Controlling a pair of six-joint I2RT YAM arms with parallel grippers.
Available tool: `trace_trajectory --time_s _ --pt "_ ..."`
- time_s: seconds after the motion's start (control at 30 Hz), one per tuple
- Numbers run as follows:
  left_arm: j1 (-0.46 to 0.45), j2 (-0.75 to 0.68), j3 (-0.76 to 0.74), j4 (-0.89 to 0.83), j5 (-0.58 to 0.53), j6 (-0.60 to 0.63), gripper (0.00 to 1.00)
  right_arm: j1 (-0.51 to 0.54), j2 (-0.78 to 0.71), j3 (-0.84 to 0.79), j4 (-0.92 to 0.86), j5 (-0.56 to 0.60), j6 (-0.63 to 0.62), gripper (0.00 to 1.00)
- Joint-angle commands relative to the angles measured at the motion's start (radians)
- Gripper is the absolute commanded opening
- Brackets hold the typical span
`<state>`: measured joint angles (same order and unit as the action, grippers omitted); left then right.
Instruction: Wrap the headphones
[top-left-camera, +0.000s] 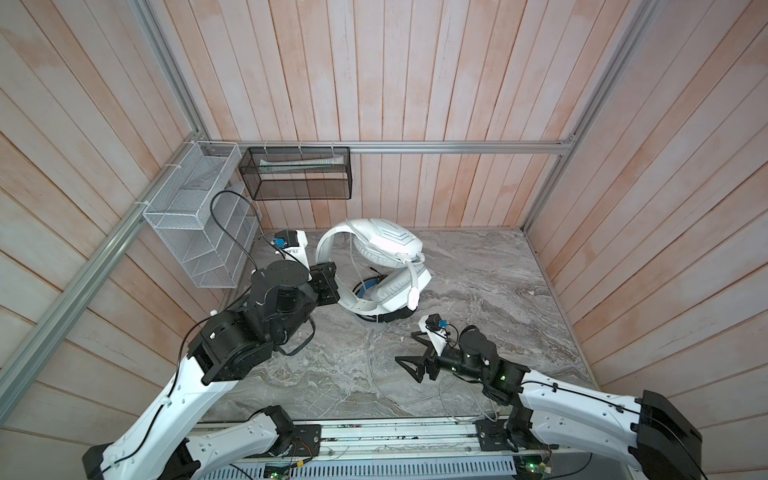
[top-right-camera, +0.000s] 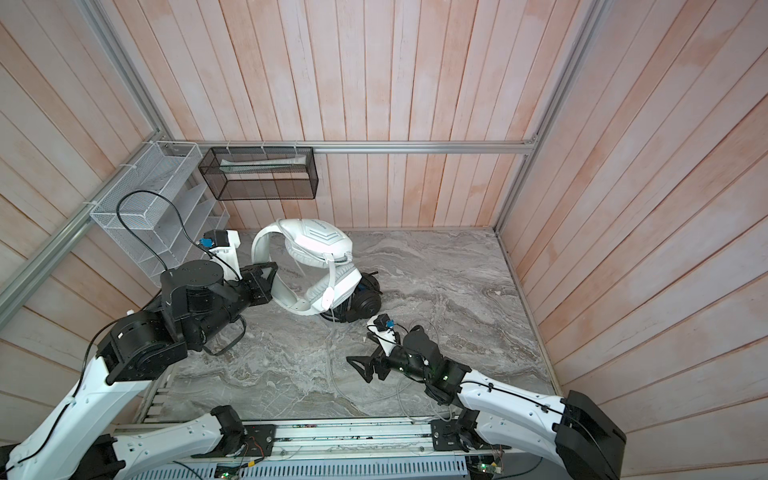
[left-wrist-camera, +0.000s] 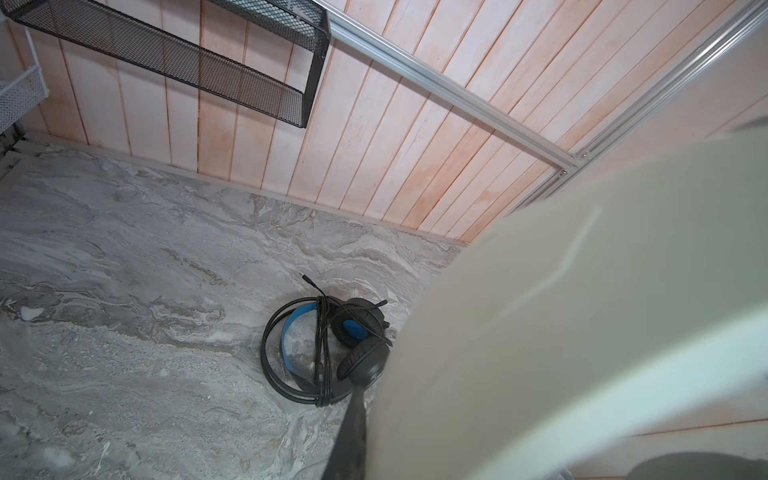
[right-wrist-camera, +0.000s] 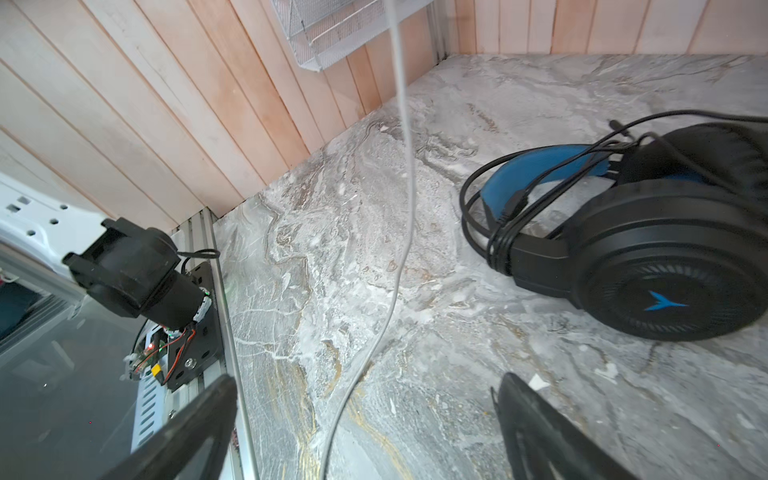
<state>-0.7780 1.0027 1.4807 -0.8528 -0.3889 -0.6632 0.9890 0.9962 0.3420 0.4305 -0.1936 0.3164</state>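
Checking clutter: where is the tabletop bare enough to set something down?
Bare marble tabletop runs from the black headset to the right wall. Crowded: the white headset over the black one at centre-left, and the grey cable trailing frontward past the open right pincer.

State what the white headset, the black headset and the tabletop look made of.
White headset: glossy hard plastic, glare on the cup. Black headset: matte plastic, blue lining probably fabric. Tabletop: grey veined, marble-look; stone or laminate unclear.
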Motion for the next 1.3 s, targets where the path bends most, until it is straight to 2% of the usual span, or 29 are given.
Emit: trace_trajectory --time_s 0.0,0.2,0.53,0.7,0.83,0.93,1.03,1.1,1.17,1.27 --pt "0.040 -0.005 0.034 0.079 0.082 -0.029 0.00 0.033 0.049 -0.014 0.102 0.066 -0.003 0.99" --pt "0.074 0.032 0.066 0.080 0.131 -0.028 0.00 0.034 0.148 -0.025 0.206 0.064 -0.010 0.97" --pt "0.082 0.049 0.111 0.099 0.148 -0.050 0.00 0.034 0.554 0.147 0.415 -0.049 0.042 0.93" --pt "0.082 0.063 0.134 0.096 0.151 -0.055 0.00 0.036 0.728 0.259 0.441 -0.034 0.064 0.92" --pt "0.082 0.062 0.142 0.097 0.153 -0.059 0.00 0.035 0.822 0.311 0.425 0.058 0.054 0.89" --pt "0.082 0.059 0.144 0.098 0.145 -0.059 0.00 0.034 0.883 0.345 0.414 0.052 0.038 0.78" --pt "0.082 0.059 0.144 0.098 0.133 -0.055 0.00 0.036 0.909 0.359 0.418 0.019 0.034 0.53" --pt "0.083 0.062 0.144 0.101 0.128 -0.055 0.00 0.043 0.915 0.357 0.428 0.017 0.037 0.43" --pt "0.083 0.066 0.145 0.104 0.126 -0.053 0.00 0.050 0.918 0.354 0.428 0.025 0.035 0.38" --pt "0.086 0.074 0.148 0.109 0.126 -0.050 0.00 0.058 0.920 0.349 0.426 0.027 0.027 0.38"
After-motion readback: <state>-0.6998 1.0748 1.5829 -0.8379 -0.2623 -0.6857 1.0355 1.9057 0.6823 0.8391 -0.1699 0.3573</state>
